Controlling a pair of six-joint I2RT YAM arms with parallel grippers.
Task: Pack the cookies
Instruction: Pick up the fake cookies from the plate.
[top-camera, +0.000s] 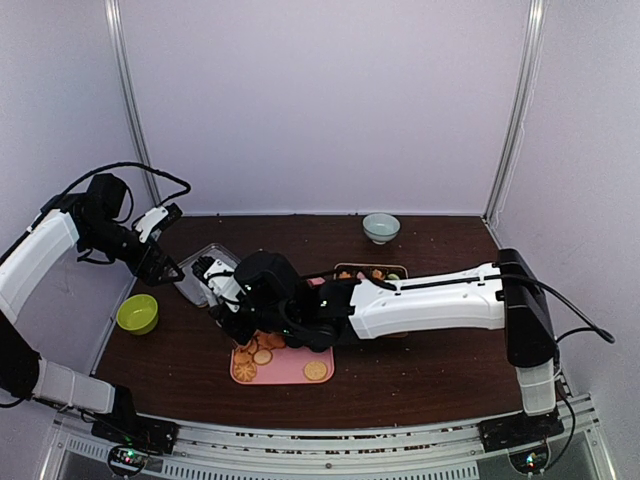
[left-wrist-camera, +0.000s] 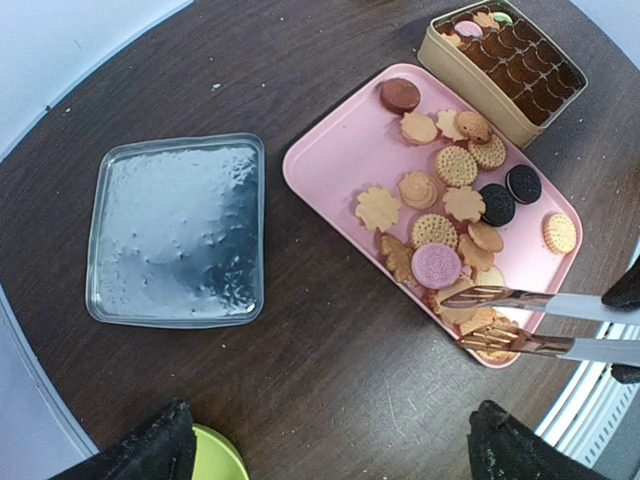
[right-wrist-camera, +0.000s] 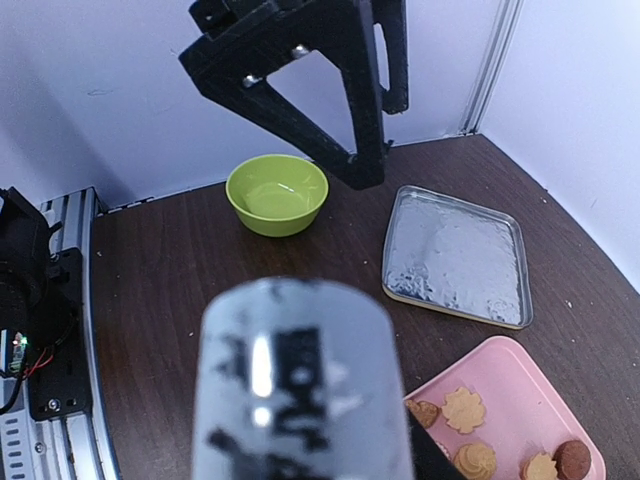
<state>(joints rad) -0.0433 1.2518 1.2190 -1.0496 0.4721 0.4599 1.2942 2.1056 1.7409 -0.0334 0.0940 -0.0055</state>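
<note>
The left arm is lifted up at the left side. The left gripper (left-wrist-camera: 330, 450) is held high over the dark table (left-wrist-camera: 330, 340), with its fingers spread wide and nothing between them. The right arm is stretched high across the table from the right side, and the right gripper (top-camera: 213, 281) is closed around a pair of tongs (left-wrist-camera: 560, 304). The tongs are pointed at one end of the pink tray (left-wrist-camera: 340, 150), where their two tips are laid over the cookies (left-wrist-camera: 456, 166). A tan cookie is seen between the tips, but whether it is pinched cannot be told. The cookies are seen well only from the left wrist. About twenty are spread on the tray, mostly tan, with two black, one pink and one dark red. A few more are seen in the far cups of the gold tin (left-wrist-camera: 470, 85), which is set just beside the tray. The tongs are not made out in the top view, and only a blurry silver shape is seen from the right wrist. One pale bowl (top-camera: 381, 228) is shown only from the top. One green bowl (right-wrist-camera: 277, 193) and one silver lid (left-wrist-camera: 175, 230) are set apart from the tray.
</note>
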